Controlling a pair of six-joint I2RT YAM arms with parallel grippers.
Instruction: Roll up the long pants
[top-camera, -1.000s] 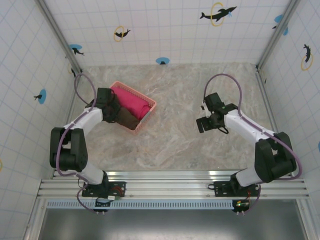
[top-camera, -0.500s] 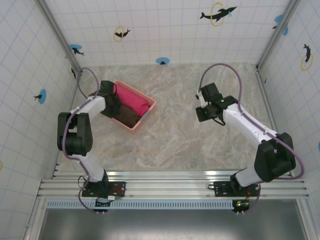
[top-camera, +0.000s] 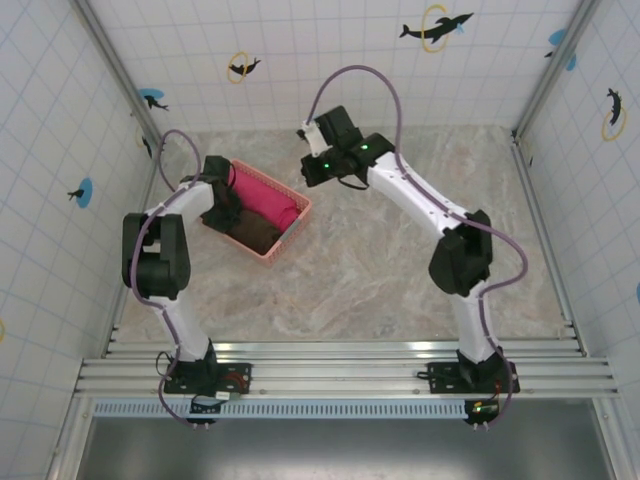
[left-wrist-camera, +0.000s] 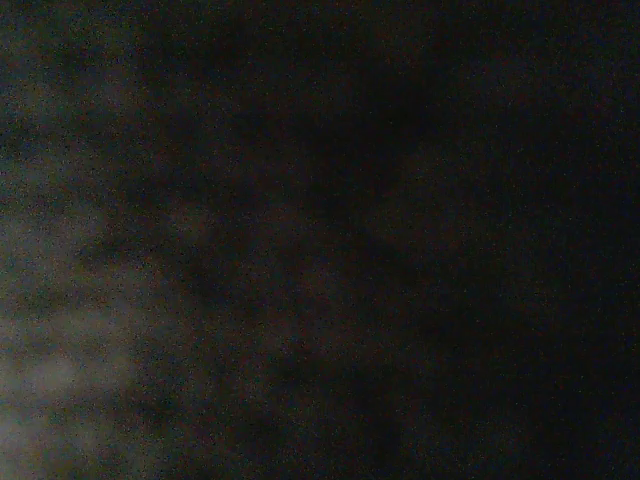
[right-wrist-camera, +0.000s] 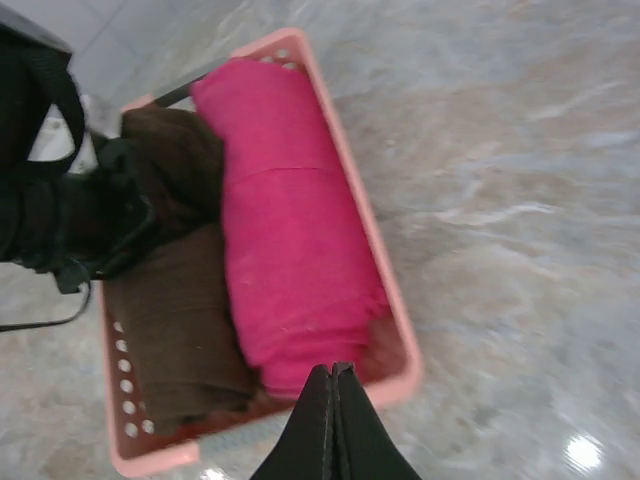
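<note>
Right gripper (right-wrist-camera: 333, 380), now shut, from mid-table to seemingly above pink basket (right-wrist-camera: 160, 455).

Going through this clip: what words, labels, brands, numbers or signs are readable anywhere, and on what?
None readable.
The dolphin decals on the wall are pictures without lettering.
The pink basket, pink cloth and long pants show no label or print.
The left wrist view is too dark to tell.

long pants (right-wrist-camera: 175, 330): matt brown cloth | basket (right-wrist-camera: 398, 385): perforated pink plastic
</note>
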